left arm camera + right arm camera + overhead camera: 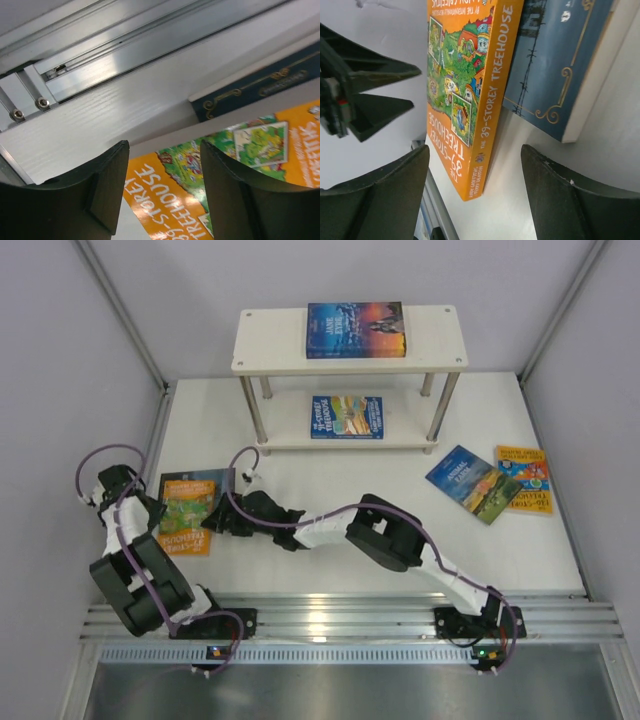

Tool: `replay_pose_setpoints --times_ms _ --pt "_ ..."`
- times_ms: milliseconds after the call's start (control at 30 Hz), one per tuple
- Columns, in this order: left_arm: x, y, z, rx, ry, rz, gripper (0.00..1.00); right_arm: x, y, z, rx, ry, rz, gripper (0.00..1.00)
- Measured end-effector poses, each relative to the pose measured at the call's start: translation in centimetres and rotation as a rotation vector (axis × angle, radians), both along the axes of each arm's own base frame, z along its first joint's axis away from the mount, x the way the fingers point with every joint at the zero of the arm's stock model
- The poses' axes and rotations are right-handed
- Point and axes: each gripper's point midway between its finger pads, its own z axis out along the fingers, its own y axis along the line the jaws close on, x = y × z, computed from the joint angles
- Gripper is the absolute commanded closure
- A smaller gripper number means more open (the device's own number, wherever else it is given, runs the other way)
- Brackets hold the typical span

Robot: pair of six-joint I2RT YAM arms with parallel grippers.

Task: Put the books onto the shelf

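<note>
Left gripper (165, 150), right gripper (475, 150) flank orange book's (186, 512) edges.

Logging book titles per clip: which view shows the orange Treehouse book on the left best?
Right wrist: the 39-Storey Treehouse book is large in the frame, with the spine and cover title readable. Top external shows most of its cover, but small, with the lettering hard to read. Left wrist shows only a cropped part of the cover.

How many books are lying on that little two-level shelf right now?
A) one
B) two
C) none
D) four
B: on the shelf, a sunset-cover book lies on the top board and a blue-and-yellow book on the lower board.
</note>
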Motion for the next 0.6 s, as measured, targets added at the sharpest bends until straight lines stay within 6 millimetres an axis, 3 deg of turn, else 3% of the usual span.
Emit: replay_pose_setpoints --times_ms 133,333,600 --pt "-0.8 0.2 -2.6 -0.094 0.038 0.051 0.47 0.0 1.3 -0.1 0.010 -0.002 0.012 0.27" --pt "1.0 0.5 -3.4 -0.134 -0.026 0.067 0.64 0.1 1.9 0.0 -0.009 0.006 0.020 0.27" --pt "3.3 0.0 -3.8 -0.218 -0.128 0.035 0.76 -0.1 2.0 -0.2 -0.026 0.020 0.025 0.27"
